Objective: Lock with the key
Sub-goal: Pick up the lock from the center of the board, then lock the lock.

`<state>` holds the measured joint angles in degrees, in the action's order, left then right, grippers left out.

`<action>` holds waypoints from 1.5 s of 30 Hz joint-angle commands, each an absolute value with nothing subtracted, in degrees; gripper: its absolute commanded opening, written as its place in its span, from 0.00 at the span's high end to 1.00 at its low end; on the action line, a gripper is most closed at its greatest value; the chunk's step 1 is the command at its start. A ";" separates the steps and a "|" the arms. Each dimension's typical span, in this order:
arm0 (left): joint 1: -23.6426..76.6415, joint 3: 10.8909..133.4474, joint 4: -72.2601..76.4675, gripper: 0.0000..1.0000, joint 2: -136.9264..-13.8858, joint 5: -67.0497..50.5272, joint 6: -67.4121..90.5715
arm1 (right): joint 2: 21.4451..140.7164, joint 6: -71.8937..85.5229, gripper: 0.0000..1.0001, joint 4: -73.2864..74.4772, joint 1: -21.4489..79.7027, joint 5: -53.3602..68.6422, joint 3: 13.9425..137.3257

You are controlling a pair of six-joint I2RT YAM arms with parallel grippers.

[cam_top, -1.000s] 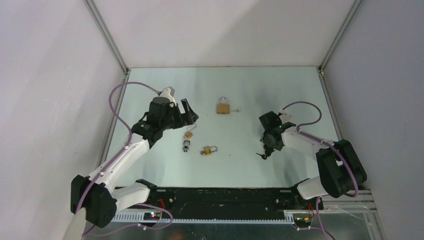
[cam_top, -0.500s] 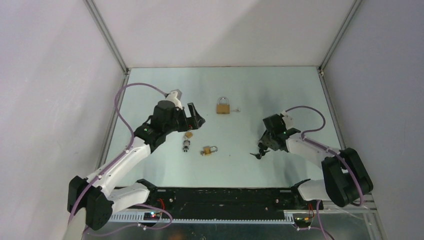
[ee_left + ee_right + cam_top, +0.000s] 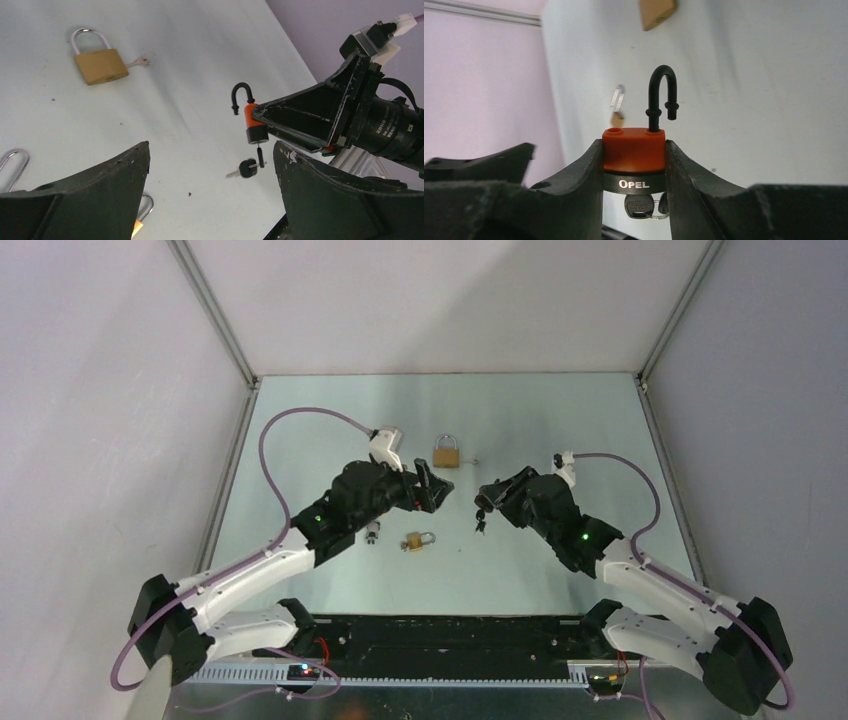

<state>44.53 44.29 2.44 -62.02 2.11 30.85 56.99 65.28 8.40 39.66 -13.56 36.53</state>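
My right gripper (image 3: 634, 144) is shut on an orange and black padlock (image 3: 634, 156) and holds it upright above the table. Its black shackle (image 3: 661, 93) stands open. A black-headed key (image 3: 639, 205) sits in the keyhole at the bottom, with a second key hanging from its ring (image 3: 247, 168). In the top view the padlock (image 3: 481, 506) hangs mid-table. My left gripper (image 3: 211, 150) is open and empty, just left of the padlock (image 3: 253, 122) and facing it, apart from it. In the top view the left gripper (image 3: 430, 490) is close to the right gripper (image 3: 486, 500).
A large brass padlock (image 3: 446, 454) with a key in it lies at the back centre, also in the left wrist view (image 3: 100, 66). A small brass padlock (image 3: 418, 540) and a small silver item (image 3: 373, 532) lie in front of the left gripper.
My right gripper has lifted the orange padlock and carried it left toward the table's centre, keys dangling. My left arm has swung right toward it, jaws open.
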 commanded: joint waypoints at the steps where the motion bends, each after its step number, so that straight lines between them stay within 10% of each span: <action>1: 49.11 42.68 13.19 0.04 -61.24 10.56 26.64 | 53.48 75.37 0.82 1.41 43.05 -18.45 39.98; 45: 60.88 35.89 33.12 0.14 -64.71 23.89 27.67 | 53.07 87.46 0.80 -0.72 50.68 -23.48 43.92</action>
<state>60.23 37.12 26.85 -67.90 20.23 27.97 53.84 86.56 1.58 50.52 -22.20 40.62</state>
